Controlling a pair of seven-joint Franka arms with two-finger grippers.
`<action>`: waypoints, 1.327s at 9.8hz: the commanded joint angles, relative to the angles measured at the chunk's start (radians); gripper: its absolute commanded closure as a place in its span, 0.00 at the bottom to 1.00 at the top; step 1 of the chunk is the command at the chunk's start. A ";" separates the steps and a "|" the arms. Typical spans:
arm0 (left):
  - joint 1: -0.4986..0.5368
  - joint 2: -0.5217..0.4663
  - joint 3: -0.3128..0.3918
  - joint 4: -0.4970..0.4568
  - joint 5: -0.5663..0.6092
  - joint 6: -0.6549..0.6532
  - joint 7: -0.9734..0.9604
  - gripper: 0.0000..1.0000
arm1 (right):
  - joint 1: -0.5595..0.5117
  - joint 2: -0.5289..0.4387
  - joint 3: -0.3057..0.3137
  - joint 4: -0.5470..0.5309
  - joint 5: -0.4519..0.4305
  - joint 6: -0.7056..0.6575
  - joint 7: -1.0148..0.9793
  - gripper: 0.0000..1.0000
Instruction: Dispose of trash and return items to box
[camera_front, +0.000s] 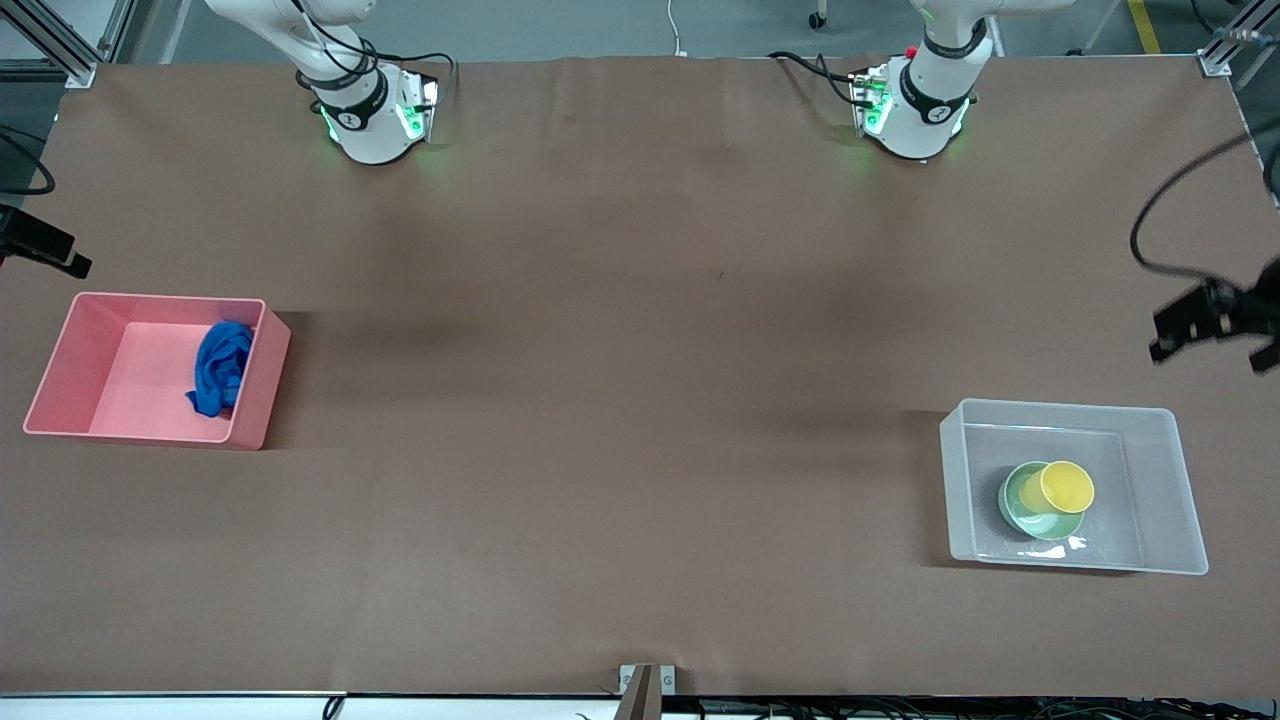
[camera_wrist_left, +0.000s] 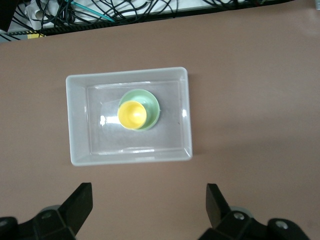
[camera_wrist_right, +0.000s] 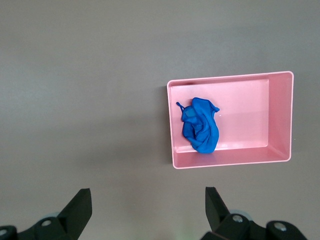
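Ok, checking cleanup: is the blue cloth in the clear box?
No, the blue cloth lies in the pink bin; the clear box holds the cup and bowl.

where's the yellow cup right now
The yellow cup sits in the mint-green bowl inside the clear box, toward the left arm's end of the table.

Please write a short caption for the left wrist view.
Open left gripper above the table, clear box holding yellow cup in green bowl.
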 joint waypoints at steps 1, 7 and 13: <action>-0.001 -0.135 -0.010 -0.086 0.019 -0.104 -0.033 0.00 | 0.002 -0.017 -0.002 -0.013 0.003 -0.004 -0.014 0.00; 0.009 -0.127 -0.055 -0.046 0.009 -0.169 -0.099 0.00 | 0.002 -0.017 -0.001 -0.013 -0.001 -0.004 -0.012 0.00; 0.012 -0.080 -0.055 -0.022 0.001 -0.224 -0.098 0.00 | 0.002 -0.015 -0.001 -0.013 -0.001 -0.004 -0.012 0.00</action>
